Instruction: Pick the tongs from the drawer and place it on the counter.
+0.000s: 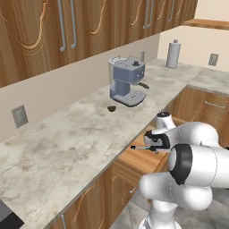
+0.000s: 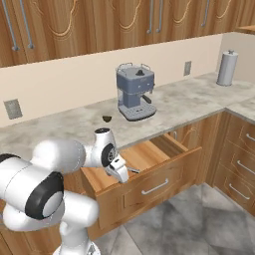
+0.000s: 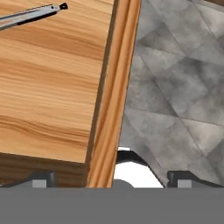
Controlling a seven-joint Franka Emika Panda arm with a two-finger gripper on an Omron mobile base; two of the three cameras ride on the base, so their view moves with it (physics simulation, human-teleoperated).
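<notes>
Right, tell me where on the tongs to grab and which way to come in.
Take the tongs around mid-shaft, clear of the black end. They lie flat on the floor of the open drawer, slim and straight, so coming straight down from above with the open claw turned across their length looks best. The drawer walls probably block a sideways approach.

Arm: we see it folded forward from its base, white links bent at the dark elbow joint, forearm reaching out and down. Wrist: turned so the hand faces downward. Pincer (image 3: 111, 179): jaws set wide apart, nothing between them; in the hand view we note its dark fingertips (image 3: 41, 178) standing far apart at the bottom, one to each side.
</notes>
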